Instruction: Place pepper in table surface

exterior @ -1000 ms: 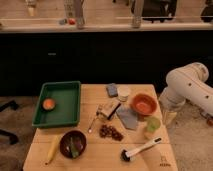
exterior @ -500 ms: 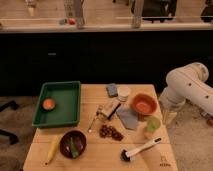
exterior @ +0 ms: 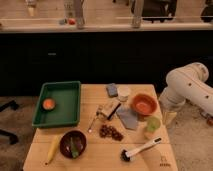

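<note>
The pepper (exterior: 75, 145), small, slim and green, lies inside the dark maroon bowl (exterior: 66, 139) at the front left of the light wooden table surface (exterior: 95, 159). My white arm (exterior: 187, 87) is at the right of the table. My gripper (exterior: 169, 119) hangs raised beside the table's right edge, past the orange bowl (exterior: 145, 105), far from the pepper and holding nothing that shows.
A green tray (exterior: 64, 114) with an orange thing (exterior: 48, 104) sits at the left. A yellow banana-like thing (exterior: 52, 149) lies next to the maroon bowl. A pale green cup (exterior: 152, 124), a brush (exterior: 140, 149), a grey cloth (exterior: 129, 118), a brown clump (exterior: 111, 132) and a white cup (exterior: 123, 92) crowd the middle and right.
</note>
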